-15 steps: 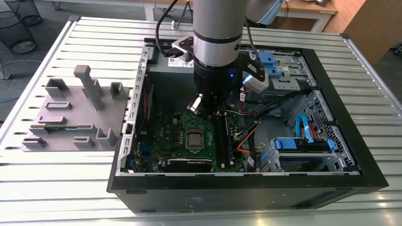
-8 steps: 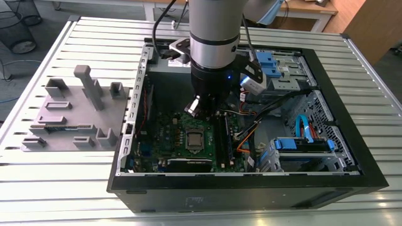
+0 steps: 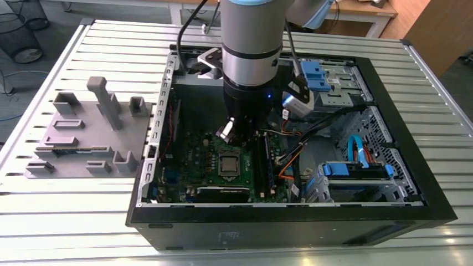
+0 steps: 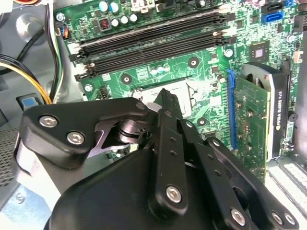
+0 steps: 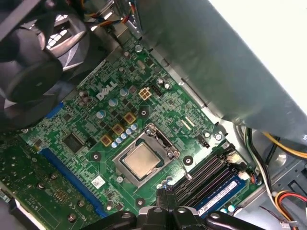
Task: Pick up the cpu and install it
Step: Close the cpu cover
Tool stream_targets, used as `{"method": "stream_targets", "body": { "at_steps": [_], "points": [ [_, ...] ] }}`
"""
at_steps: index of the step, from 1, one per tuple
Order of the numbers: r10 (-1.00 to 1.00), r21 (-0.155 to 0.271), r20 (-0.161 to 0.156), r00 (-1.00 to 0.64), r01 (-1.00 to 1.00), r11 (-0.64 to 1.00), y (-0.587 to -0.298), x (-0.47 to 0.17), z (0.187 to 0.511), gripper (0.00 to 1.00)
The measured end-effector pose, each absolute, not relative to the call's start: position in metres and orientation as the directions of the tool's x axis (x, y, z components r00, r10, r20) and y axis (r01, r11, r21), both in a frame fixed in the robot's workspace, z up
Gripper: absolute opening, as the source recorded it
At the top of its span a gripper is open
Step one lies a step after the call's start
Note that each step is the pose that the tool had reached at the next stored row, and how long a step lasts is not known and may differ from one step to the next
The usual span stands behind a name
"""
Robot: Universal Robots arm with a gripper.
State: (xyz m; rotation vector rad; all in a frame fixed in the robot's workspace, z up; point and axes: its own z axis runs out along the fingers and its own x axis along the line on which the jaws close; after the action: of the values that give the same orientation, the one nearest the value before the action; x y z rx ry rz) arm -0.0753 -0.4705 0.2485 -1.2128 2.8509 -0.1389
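The cpu (image 5: 142, 160) is lying flat in its socket on the green motherboard (image 5: 81, 124), silver top facing up, with the socket's metal bracket (image 5: 160, 138) standing just beside it; in the exterior view the cpu (image 3: 230, 164) is sitting inside the open computer case (image 3: 384, 105). The claw (image 4: 165, 98) is hovering above the socket, apart from the chip, its fingertips drawn together and gripping nothing. A grey fixture tray (image 3: 81, 138) is resting on the slatted surface (image 3: 66, 210) at the exterior view's left.
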Motion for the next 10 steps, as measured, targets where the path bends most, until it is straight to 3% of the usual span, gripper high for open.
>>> {"method": "stream_targets", "body": {
  "at_steps": [10],
  "points": [
    [-0.720, -0.089, -0.025, -0.693, -0.716, 0.692, -0.479, -0.089, 0.248, 0.11]
  ]
}}
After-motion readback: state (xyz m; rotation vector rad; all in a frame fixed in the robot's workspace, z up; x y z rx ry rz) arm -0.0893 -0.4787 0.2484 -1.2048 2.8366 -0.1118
